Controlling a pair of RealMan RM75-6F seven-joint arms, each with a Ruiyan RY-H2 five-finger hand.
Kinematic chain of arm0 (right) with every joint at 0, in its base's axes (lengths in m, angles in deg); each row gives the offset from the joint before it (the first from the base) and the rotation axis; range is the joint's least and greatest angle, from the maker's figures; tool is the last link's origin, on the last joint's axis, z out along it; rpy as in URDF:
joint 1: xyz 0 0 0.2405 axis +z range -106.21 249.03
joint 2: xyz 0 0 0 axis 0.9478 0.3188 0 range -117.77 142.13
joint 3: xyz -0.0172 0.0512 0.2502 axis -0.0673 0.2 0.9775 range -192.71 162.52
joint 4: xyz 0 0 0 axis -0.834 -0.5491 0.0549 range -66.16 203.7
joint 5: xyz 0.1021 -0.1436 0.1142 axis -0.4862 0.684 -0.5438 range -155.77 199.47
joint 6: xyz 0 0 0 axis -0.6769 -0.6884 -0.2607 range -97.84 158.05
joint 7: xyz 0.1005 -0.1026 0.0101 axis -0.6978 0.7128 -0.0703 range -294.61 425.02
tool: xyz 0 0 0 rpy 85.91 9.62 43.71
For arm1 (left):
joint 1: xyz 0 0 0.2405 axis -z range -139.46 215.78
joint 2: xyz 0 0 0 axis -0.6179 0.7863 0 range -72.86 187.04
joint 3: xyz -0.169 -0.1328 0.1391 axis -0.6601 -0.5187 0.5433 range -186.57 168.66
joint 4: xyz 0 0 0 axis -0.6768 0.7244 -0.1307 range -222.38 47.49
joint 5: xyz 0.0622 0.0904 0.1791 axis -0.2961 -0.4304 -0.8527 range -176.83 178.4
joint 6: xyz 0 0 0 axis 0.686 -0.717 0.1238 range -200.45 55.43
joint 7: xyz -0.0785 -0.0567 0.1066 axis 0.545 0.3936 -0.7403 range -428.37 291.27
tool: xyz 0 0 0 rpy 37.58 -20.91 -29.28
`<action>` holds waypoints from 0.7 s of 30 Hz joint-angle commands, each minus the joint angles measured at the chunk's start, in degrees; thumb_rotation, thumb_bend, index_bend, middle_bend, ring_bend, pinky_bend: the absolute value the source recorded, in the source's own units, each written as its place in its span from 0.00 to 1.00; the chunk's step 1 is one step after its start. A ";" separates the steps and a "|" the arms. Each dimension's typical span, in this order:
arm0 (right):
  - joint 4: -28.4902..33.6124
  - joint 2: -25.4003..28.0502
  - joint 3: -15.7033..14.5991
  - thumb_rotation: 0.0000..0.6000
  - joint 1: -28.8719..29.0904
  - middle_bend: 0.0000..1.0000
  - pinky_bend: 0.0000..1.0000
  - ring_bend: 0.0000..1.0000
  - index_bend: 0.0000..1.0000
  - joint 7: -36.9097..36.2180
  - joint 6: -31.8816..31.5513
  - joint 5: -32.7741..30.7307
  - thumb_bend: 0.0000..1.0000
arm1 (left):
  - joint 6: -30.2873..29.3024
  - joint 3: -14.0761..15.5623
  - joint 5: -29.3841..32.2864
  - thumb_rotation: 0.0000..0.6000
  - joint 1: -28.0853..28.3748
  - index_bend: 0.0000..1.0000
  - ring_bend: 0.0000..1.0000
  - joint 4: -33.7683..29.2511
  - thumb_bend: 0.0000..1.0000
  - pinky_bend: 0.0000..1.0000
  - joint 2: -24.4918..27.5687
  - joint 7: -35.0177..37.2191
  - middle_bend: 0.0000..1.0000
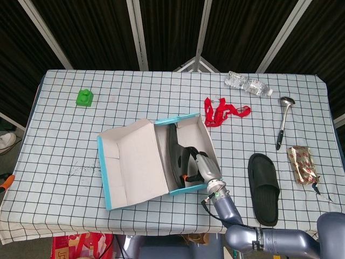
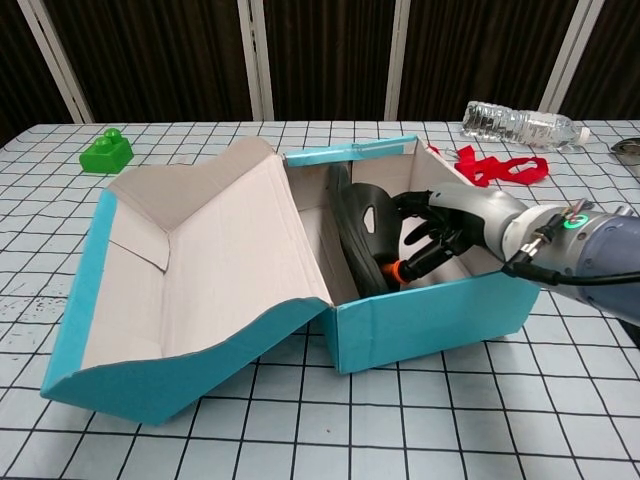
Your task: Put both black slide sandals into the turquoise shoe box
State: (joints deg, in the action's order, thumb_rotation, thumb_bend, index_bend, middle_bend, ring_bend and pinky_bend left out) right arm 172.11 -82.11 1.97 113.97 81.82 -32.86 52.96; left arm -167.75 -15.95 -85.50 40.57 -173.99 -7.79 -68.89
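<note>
Turquoise shoe box [image 1: 191, 120] [image 2: 430, 320] seen at frame centre in head view, lid flap open toward left, whole box skewed against the desk [image 1: 64, 145] [image 2: 560, 400] grid. First black slide sandal [image 1: 173, 154] [image 2: 358, 232] stood on edge inside the box, against the left inner wall, sole toward the lid. Right hand [image 1: 204, 168] [image 2: 440, 232] reached over the box's lower right rim into the compartment; fingers [image 2: 418, 228] curled and pressed against the sandal's strap side. Full clamp vs. mere contact: cannot tell from either view. Second black slide sandal [image 1: 263, 188] lay flat on the desk, right of the box, well apart from it, lower right of head view. Left hand absent from chest view, just a fingertip at the left edge of head view.

Elsewhere on desk: green toy block [image 1: 84, 97] [image 2: 106, 152] upper left; red strap [image 1: 223, 112] [image 2: 502, 166] just beyond the box's far right corner; plastic water bottle [image 1: 247, 84] [image 2: 520, 124] upper right; ladle [image 1: 283, 121] and foil packet [image 1: 303, 164] at right edge.
</note>
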 commanded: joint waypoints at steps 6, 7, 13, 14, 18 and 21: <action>1.31 1.26 0.81 1.00 0.67 0.05 0.04 0.13 0.09 1.81 -0.68 -1.59 0.39 | -0.02 -0.05 0.05 1.00 -0.02 0.05 0.00 0.03 0.27 0.01 0.10 0.21 0.00; 1.60 1.61 0.83 1.00 0.70 0.05 0.04 0.13 0.08 2.02 -0.64 -1.83 0.39 | -0.02 -0.04 0.04 1.00 -0.02 0.05 0.00 0.05 0.27 0.01 0.08 0.20 0.00; 4.00 4.37 1.69 1.00 0.68 0.03 0.04 0.11 0.06 2.34 -0.49 -2.77 0.39 | 0.21 -0.03 0.18 1.00 0.05 0.05 0.00 0.09 0.27 0.01 0.03 -0.01 0.00; 4.35 4.85 1.87 1.00 0.67 0.03 0.04 0.11 0.06 2.44 -0.67 -2.72 0.39 | 0.23 -0.03 0.21 1.00 0.05 0.05 0.00 0.08 0.27 0.01 0.03 -0.02 0.00; 7.67 9.10 2.41 1.00 0.38 0.03 0.04 0.11 0.06 4.39 -2.63 -2.56 0.39 | 0.30 -0.10 0.41 1.00 0.05 0.05 0.00 0.05 0.27 0.01 0.02 -0.10 0.00; 11.47 12.72 2.42 1.00 -0.25 0.03 0.04 0.11 0.06 5.25 -3.32 -3.45 0.38 | 0.29 -0.09 0.44 1.00 0.02 0.05 0.00 -0.06 0.27 0.01 0.01 -0.20 0.00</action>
State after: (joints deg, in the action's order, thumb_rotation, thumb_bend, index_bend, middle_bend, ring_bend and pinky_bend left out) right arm 181.13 -71.85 4.19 114.21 86.07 -35.31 50.06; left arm -167.46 -16.04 -85.06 40.60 -174.05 -7.78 -69.09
